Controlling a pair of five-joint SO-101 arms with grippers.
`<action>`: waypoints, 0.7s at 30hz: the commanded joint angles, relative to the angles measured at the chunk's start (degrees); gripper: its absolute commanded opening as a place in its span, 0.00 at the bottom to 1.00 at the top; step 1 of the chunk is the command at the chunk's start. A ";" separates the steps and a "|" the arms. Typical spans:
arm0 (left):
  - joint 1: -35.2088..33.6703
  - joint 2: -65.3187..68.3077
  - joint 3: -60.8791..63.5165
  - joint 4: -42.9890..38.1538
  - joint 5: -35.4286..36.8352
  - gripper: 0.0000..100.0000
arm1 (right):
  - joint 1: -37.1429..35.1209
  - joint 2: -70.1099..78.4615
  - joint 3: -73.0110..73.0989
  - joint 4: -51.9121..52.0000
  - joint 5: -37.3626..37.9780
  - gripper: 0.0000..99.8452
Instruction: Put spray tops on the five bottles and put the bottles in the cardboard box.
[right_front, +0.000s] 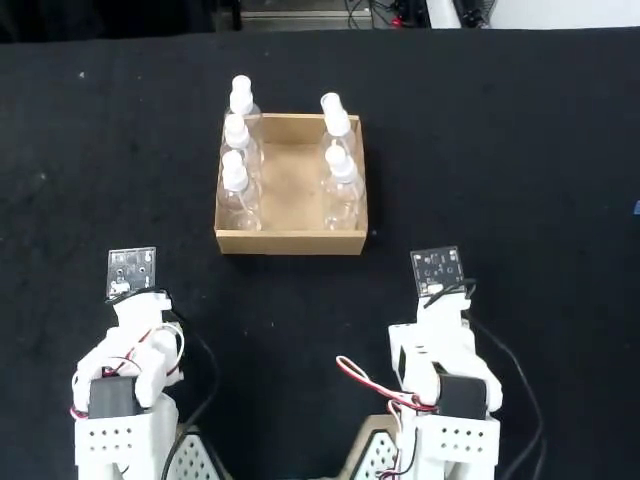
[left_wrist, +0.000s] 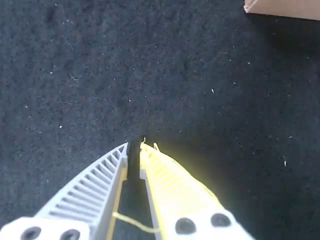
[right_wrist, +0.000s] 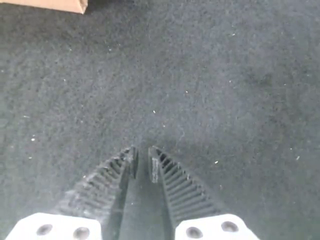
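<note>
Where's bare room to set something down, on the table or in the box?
Free: the middle strip of the cardboard box, between three bottles along one side wall and two bottles along the other; the table either side of the box; the table between box front, left arm and right arm. Crowded: both box side walls.

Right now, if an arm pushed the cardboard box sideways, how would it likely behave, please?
The cardboard box probably slides rather than tips, being low and wide. The fuzzy black table may drag on it. The bottles look clear and empty, so likely light; standing tall with open space between the rows, they might topple.
</note>
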 joint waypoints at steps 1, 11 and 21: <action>-0.40 -0.26 1.27 -0.09 0.00 0.03 | 0.70 -5.58 -0.22 0.35 -0.44 0.01; -0.40 -0.26 1.27 -0.09 0.00 0.03 | 0.62 -5.58 -0.22 0.35 -4.22 0.01; -0.40 -0.26 1.27 -0.09 0.00 0.03 | -5.19 -5.14 -0.13 -0.79 -10.37 0.01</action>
